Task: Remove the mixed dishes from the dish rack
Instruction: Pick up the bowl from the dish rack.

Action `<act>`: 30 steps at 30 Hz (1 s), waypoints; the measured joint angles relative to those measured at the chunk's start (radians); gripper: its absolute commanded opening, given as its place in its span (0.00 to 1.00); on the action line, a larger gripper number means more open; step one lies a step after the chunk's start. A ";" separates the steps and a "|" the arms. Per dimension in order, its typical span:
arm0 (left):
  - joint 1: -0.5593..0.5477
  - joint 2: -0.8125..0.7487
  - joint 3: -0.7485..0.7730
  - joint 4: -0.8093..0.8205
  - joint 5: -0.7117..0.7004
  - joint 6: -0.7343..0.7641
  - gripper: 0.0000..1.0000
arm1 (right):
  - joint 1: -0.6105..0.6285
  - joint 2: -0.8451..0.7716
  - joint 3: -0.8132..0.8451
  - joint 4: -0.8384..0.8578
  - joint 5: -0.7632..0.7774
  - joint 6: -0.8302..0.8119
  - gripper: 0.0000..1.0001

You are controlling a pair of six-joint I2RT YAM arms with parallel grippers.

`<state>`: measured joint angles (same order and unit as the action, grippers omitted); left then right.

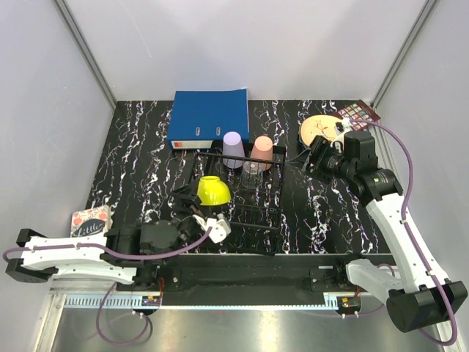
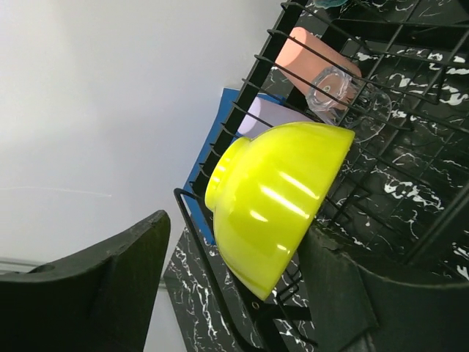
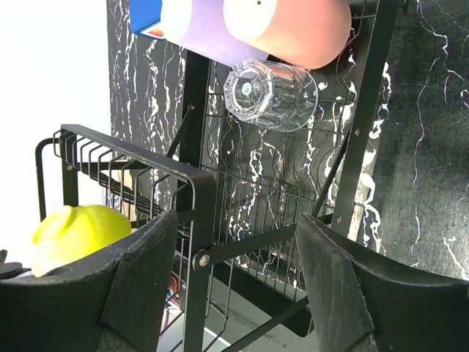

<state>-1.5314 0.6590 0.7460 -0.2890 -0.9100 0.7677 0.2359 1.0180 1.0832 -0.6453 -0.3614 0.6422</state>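
Marbled tabletop (image 1: 132, 169); at the left edge of the dish rack (image 1: 264, 209) my gaping left gripper (image 2: 236, 242) faces the yellow bowl (image 2: 275, 198); probably centre before closing.

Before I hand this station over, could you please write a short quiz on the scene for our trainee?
1. True or false: the peach plate lies on the table, outside the dish rack.
2. Which dish sits just ahead of the open left jaws? A. red mug B. yellow bowl C. white teapot
3. In the top view, what colour is the left cup, and the right cup?
Key: 1 true; 2 B; 3 lilac and salmon-pink.
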 measured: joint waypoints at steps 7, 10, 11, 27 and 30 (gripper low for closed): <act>0.050 0.027 0.003 0.030 0.042 0.012 0.59 | 0.000 0.005 -0.002 0.021 -0.001 0.000 0.74; 0.064 0.046 0.005 0.032 0.058 0.016 0.53 | 0.000 0.006 -0.005 0.028 -0.002 0.000 0.74; 0.069 0.052 0.005 0.032 0.066 0.018 0.51 | 0.000 0.006 -0.006 0.029 -0.003 -0.001 0.74; 0.145 0.096 0.005 0.125 0.095 0.131 0.00 | 0.000 0.021 -0.011 0.035 -0.016 -0.003 0.74; 0.145 0.096 0.006 0.145 0.097 0.156 0.00 | 0.000 0.025 -0.011 0.035 -0.018 -0.003 0.73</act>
<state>-1.3865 0.7551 0.7517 -0.1436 -0.8135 0.9241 0.2359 1.0431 1.0718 -0.6098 -0.3790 0.6388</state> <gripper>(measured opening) 0.068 0.736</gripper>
